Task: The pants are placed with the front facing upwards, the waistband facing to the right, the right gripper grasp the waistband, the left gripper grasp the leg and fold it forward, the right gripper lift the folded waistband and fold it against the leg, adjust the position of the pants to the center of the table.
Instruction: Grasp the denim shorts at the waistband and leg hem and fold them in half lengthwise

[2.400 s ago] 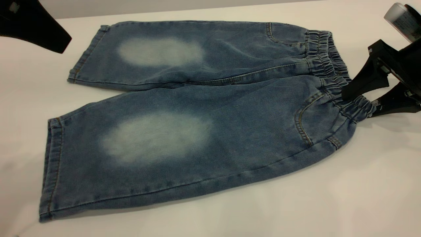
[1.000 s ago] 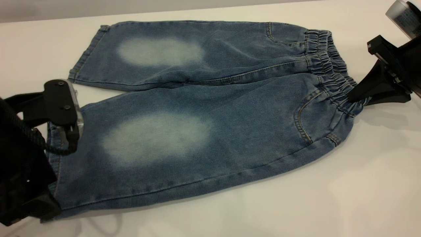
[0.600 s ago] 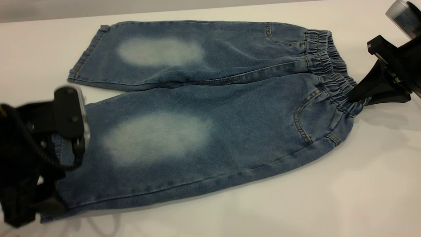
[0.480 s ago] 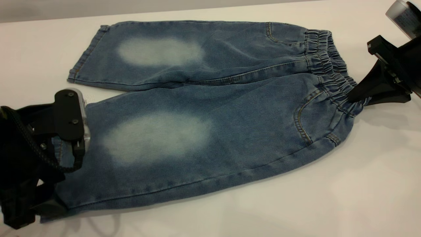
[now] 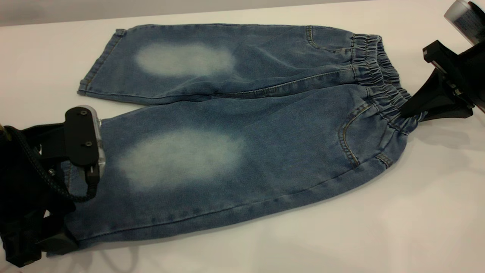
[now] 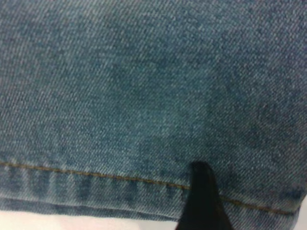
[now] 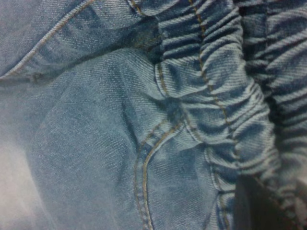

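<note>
pinching the waistband (image 5: pixel 392 104) with right gripper (image 5: pixel 415 113) clamped; left gripper (image 5: pixel 66 197) newly arrived at near leg hem of pants (image 5: pixel 227 151), finger state unclear; fold forward pending.

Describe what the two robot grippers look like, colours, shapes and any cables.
The left gripper is black, with a flat rounded plate bearing two screws, a clear pale edge, and a thin braided black cable ending in a plug. The right gripper is black and angular, tapering to pointed tips, with a silver-grey cylinder above it.
</note>
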